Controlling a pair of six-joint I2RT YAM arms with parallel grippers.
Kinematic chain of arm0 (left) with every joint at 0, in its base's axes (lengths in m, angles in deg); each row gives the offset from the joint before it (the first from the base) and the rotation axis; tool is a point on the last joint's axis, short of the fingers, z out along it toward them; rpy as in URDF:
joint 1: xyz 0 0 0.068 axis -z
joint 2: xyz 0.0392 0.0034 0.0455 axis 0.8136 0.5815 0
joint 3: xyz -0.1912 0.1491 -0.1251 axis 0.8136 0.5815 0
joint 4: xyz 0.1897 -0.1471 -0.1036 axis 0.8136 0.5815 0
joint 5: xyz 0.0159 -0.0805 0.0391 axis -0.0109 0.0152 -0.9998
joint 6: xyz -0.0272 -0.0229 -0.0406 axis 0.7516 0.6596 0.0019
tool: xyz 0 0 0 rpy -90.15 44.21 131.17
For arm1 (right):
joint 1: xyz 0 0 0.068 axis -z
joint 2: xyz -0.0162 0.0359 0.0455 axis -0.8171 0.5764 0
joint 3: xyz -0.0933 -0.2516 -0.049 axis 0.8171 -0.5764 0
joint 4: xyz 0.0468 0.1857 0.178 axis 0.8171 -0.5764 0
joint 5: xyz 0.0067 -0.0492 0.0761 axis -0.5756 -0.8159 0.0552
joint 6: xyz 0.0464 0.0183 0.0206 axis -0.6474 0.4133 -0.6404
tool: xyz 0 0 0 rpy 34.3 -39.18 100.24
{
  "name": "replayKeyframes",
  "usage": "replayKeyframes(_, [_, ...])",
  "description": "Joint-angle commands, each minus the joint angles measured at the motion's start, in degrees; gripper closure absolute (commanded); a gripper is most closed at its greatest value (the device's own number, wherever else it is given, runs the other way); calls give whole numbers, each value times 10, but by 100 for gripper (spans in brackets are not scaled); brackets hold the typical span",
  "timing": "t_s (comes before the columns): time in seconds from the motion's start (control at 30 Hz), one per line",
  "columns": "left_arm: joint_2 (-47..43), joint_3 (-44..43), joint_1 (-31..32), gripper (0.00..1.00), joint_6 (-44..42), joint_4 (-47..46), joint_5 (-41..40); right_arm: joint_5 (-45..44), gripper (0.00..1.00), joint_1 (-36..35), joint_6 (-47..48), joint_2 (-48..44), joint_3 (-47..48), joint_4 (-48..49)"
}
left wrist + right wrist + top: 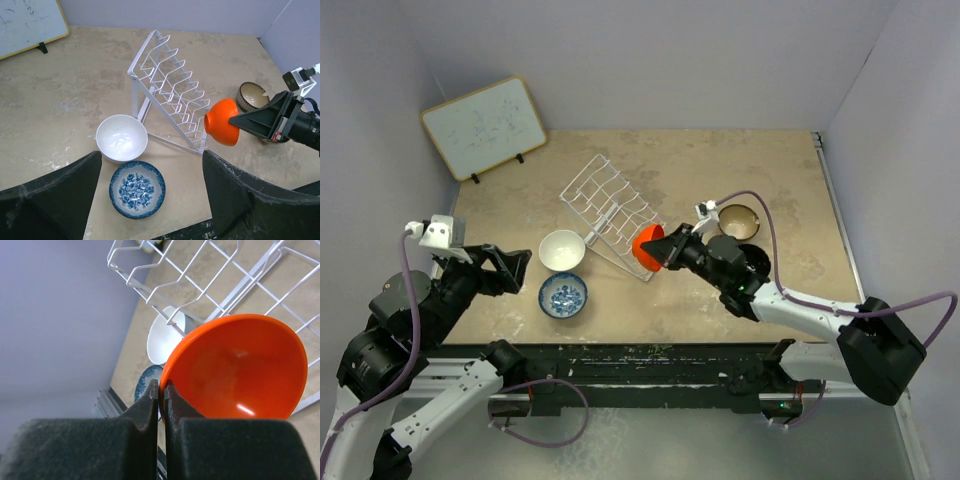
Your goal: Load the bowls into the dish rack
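Right wrist, right fingers point(149, 402) clamped on orange bowl point(240, 370) rim beside rack point(172, 92), left fingers point(65, 195) apart

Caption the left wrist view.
Right claw holds the orange bowl by its rim beside the dish rack; white bowl and blue-patterned bowl wait nearby.

From overhead I see my right gripper point(660, 248) pinched on the rim of the orange bowl point(646, 252), which is tipped on its side right at the five o'clock corner of the dish rack point(613, 212). The white bowl point(562, 250) sits at the rack's eight o'clock, with the blue-and-white bowl point(563, 296) just at its six. The brown bowl point(738, 220) lies at the rack's three o'clock, and a black bowl point(760, 256) is near it, mostly under my right arm. My left gripper point(505, 265) hangs spread and empty at the white bowl's nine o'clock.
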State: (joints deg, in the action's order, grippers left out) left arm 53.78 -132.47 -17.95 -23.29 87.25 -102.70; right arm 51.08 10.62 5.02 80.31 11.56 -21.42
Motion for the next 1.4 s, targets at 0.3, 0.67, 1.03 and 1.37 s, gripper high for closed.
replayKeyframes(0.3, [42,-16,-3,16,-7,-12,8,36,100,55,-87,45,-143,518])
replayKeyframes(0.67, [62,-18,-3,17,-6,-17,12,52,100,78,-178,252,-149,770])
replayKeyframes(1.03, [71,-15,-2,17,-2,-22,14,28,100,79,-175,207,-158,770])
replayKeyframes(1.37, [73,-10,-2,18,-1,-27,15,12,100,78,-170,265,-111,771])
